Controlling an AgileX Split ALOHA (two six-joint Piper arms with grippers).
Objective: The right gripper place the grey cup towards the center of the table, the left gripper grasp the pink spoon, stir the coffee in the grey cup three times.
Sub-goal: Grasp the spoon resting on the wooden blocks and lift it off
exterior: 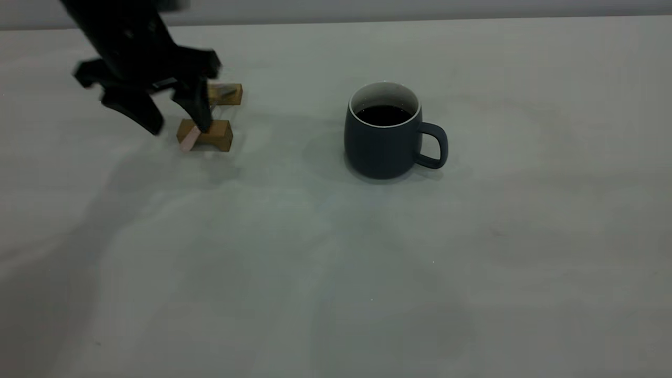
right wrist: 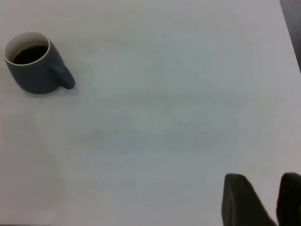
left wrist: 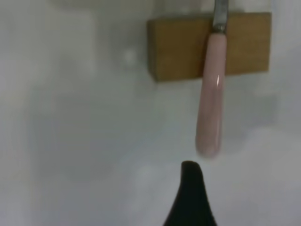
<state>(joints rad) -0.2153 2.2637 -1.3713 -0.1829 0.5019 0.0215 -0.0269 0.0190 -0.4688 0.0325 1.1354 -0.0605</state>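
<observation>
Left gripper [exterior: 176, 123] open over the pink spoon [exterior: 190, 139]; grey cup [exterior: 386, 134] stands off to its right.

The black fingers are still above the spoon's smooth rounded handle, which rests on two tan wooden blocks [exterior: 210, 135]. The left wrist view shows its thin metal neck. The squat matte cup, handle away from that gripper, holds glossy dark coffee [exterior: 384, 115] on the pale table [exterior: 336, 273]. The right gripper [right wrist: 265, 200] shows only in its wrist view, well clear of the cup, fingers slightly parted around nothing.
</observation>
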